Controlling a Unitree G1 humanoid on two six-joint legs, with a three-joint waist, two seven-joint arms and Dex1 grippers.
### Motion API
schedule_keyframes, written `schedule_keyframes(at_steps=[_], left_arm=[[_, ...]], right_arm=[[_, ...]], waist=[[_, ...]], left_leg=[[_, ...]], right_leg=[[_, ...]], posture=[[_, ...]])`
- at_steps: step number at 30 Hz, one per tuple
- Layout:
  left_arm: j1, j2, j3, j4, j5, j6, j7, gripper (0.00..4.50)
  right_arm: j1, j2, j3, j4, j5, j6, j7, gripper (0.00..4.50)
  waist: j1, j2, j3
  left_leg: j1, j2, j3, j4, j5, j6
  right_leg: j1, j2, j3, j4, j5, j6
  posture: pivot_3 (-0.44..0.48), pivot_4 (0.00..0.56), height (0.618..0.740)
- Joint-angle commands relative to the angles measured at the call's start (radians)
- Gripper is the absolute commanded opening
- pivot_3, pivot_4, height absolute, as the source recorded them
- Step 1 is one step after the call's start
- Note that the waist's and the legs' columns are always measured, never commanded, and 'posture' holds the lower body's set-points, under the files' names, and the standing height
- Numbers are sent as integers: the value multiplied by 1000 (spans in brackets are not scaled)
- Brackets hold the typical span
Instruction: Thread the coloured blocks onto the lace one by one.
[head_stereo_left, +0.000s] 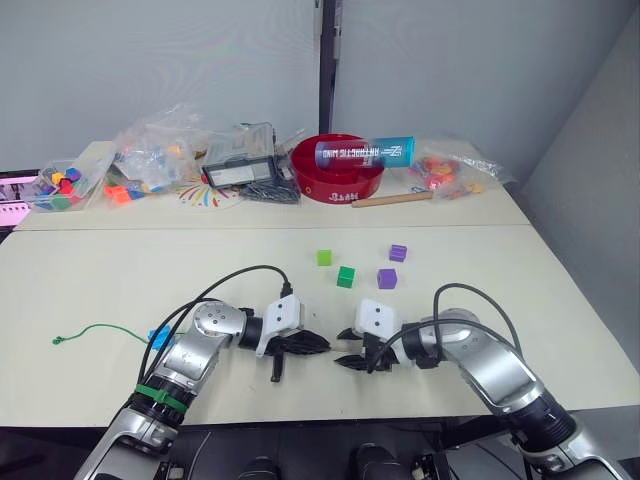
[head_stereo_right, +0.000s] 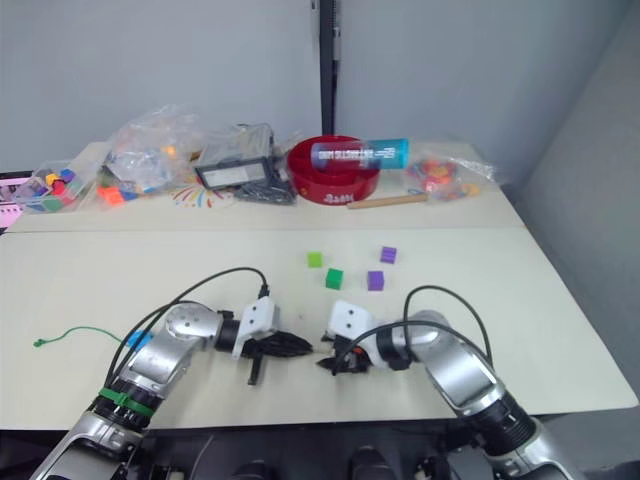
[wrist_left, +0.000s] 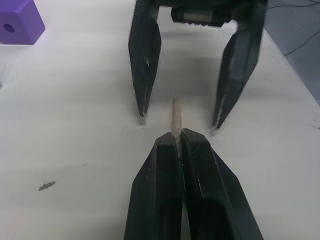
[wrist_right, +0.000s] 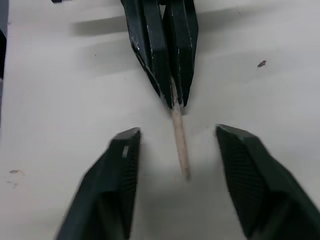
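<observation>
Pale tabletop (head_stereo_left: 120, 280) carries both grippers face to face. Left gripper (wrist_left: 178, 137) is clenched on the lace (head_stereo_left: 100, 328) by its stiff tip, which pokes between the spread fingers of the right gripper (wrist_right: 176, 135). Coloured blocks (head_stereo_left: 345, 277) lie just beyond; lace's middle is hidden under the arm.

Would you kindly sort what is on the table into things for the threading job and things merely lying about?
For the job:
- lace, pale tip in the left gripper
- light green block
- dark green block
- two purple blocks
- blue block

Lying about:
- red bowl
- bagged toy pieces
</observation>
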Motion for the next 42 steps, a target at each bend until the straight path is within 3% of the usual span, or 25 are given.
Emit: schedule_keyframes(at_steps=[1, 2, 9, 14, 20, 28, 38, 39, 42], left_arm=[[-9, 15, 29, -9, -10, -12, -3, 0], [-6, 19, 38, -14, -15, -7, 1, 0], [41, 47, 89, -76, -49, 23, 13, 0], [55, 52, 106, -105, -58, 46, 27, 0], [60, 55, 106, -114, -61, 51, 38, 0], [51, 51, 100, -107, -58, 43, 39, 0], [54, 53, 99, -113, -57, 44, 42, 0], [54, 53, 99, -113, -56, 44, 43, 0], [56, 53, 99, -116, -56, 48, 45, 0]], right_arm=[[27, -14, -107, -82, 78, 27, -11, 4109], [44, -5, -155, -100, 117, 47, -24, 4435], [202, 77, -363, -143, 146, 45, -251, 4435], [278, 202, -368, -186, 83, 26, -463, 4435], [286, 438, -297, -158, -85, -26, -802, 4435], [220, 556, -271, -2, -190, -123, -980, 4435], [86, 587, -321, 274, -176, -220, -1032, 4435], [79, 593, -329, 291, -174, -224, -1040, 3925], [73, 596, -324, 302, -173, -252, -1032, 2955]], waist=[[0, 0, 0], [0, 0, 0], [0, 0, 0], [-2, 0, 0], [-3, 0, 0], [-1, 0, 0], [-7, 1, 0], [-7, 1, 0], [-6, 1, 0]], left_leg=[[0, 0, 0, 0, 0, 0], [0, 0, 0, 0, 0, 0], [0, 0, 0, 0, 0, 0], [0, 0, 0, 0, 0, 0], [0, 0, 0, -1, 0, 0], [-1, 0, 1, -1, 0, 0], [0, 0, 1, -1, 0, 0], [0, 0, 1, -1, 0, 0], [0, 0, 0, -2, 0, 0]], right_leg=[[0, 0, 0, 0, 0, 0], [0, 0, 0, 0, 0, 0], [0, 0, 0, 0, 0, 0], [0, 0, 0, 0, 0, 0], [-1, 0, 1, 1, 0, 0], [-1, 0, 1, 0, 0, 0], [-1, 0, 1, 0, 0, 0], [-1, 0, 1, 0, 0, 0], [-1, 0, 0, 0, 0, 0]], posture=[[0, 150, 731], [0, 150, 731], [0, 150, 731], [0, 150, 731], [0, 150, 731], [0, 150, 731], [0, 150, 731], [0, 150, 731], [0, 150, 731]])
